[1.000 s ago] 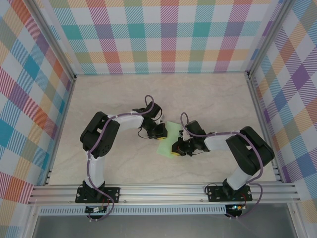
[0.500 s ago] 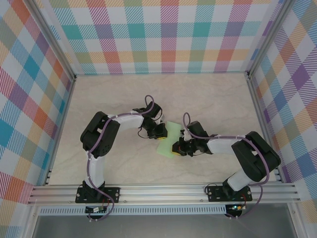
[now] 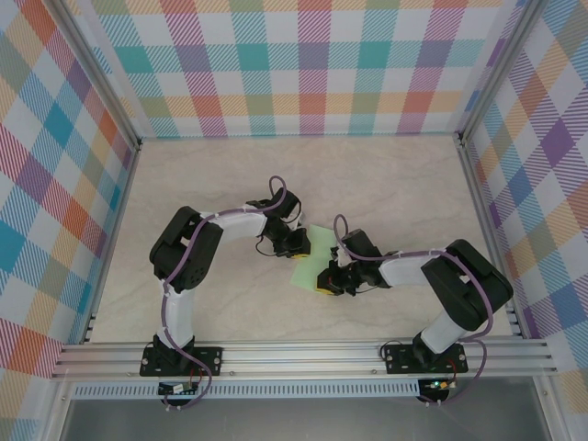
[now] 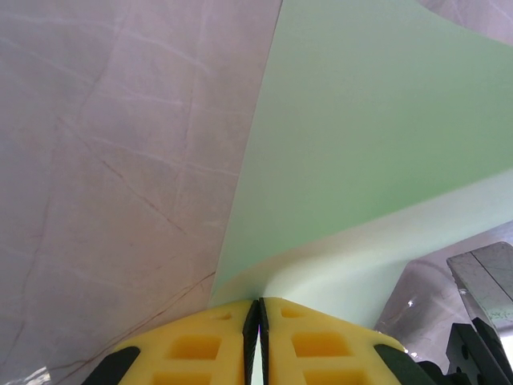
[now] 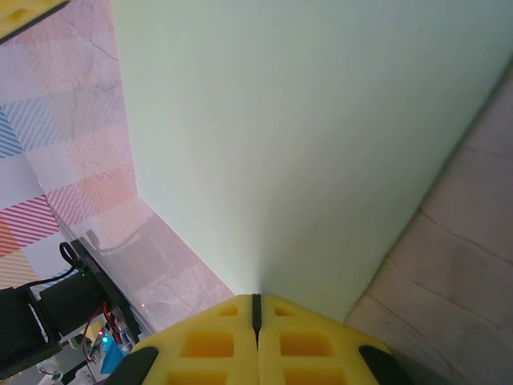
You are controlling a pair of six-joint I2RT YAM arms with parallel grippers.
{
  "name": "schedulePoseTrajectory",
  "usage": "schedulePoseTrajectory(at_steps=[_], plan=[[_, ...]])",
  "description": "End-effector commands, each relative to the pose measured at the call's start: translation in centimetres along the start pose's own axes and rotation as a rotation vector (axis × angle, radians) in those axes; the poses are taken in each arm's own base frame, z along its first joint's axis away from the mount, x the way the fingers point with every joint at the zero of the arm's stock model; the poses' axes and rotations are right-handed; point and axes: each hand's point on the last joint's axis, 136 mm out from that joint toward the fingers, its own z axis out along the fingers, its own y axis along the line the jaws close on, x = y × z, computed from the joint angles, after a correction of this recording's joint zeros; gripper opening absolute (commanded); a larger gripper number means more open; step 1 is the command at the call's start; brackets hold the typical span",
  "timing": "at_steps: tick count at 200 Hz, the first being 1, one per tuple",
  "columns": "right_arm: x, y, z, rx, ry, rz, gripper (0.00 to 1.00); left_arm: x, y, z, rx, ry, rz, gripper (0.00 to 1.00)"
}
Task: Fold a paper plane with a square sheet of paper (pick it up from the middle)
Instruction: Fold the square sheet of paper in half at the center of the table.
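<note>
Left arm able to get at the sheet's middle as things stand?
Probably: the left gripper is part open at one edge of the sheet, and the right gripper clamps another edge. It would not have to release first.

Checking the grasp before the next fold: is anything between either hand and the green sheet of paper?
Nothing visible does. The left hand is part open at an edge and the right hand is shut on another edge of the sheet of paper, which runs straight into the right hand's pinch.
</note>
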Motion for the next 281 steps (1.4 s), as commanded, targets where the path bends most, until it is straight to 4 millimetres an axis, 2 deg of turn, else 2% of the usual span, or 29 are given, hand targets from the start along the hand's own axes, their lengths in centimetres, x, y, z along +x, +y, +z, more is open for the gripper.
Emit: schedulePoseTrajectory(at_steps=[1,15,28,84,106,138,154,175,197,225,258,281], plan=[[0.2,0.4,-0.8,0.001,-0.023,-0.020,0.06,2.6,4.2,1.8,-0.151,0.096,-0.049,0.14],[0.3,1.2,-1.1,-0.030,-0.035,-0.041,0.07,2.8,4.2,1.8,-0.150,0.101,-0.048,0.14],[0.4,0.9,-0.9,-0.032,-0.033,-0.036,0.06,2.9,4.3,1.9,-0.154,0.107,-0.046,0.14],[2.0,-2.6,0.7,0.028,0.029,0.033,0.05,3.0,4.6,2.2,-0.158,0.112,-0.051,0.14],[1.8,-2.6,0.2,0.056,0.016,0.031,0.05,3.0,4.6,2.1,-0.161,0.112,-0.051,0.14],[-0.1,0.0,-1.7,0.081,-0.063,-0.034,0.06,3.1,4.7,2.0,-0.167,0.113,-0.049,0.14],[-2.0,1.2,-2.8,0.067,-0.125,-0.051,0.06,3.1,4.8,2.0,-0.169,0.113,-0.049,0.14],[-4.8,2.9,-3.9,-0.031,-0.180,-0.058,0.06,3.2,4.8,1.9,-0.171,0.113,-0.047,0.14],[-7.7,3.3,-4.8,-0.119,-0.226,-0.034,0.04,3.2,4.9,1.9,-0.179,0.114,-0.047,0.14],[-9.2,2.7,-4.2,-0.093,-0.214,-0.051,0.04,3.3,5.0,2.1,-0.174,0.117,-0.052,0.14],[-9.6,-0.5,-2.9,-0.019,-0.207,-0.008,0.03,3.4,5.3,2.4,-0.178,0.124,-0.055,0.13],[-9.4,-1.7,-2.1,-0.014,-0.196,0.008,0.02,3.6,5.4,2.5,-0.180,0.131,-0.055,0.13]])
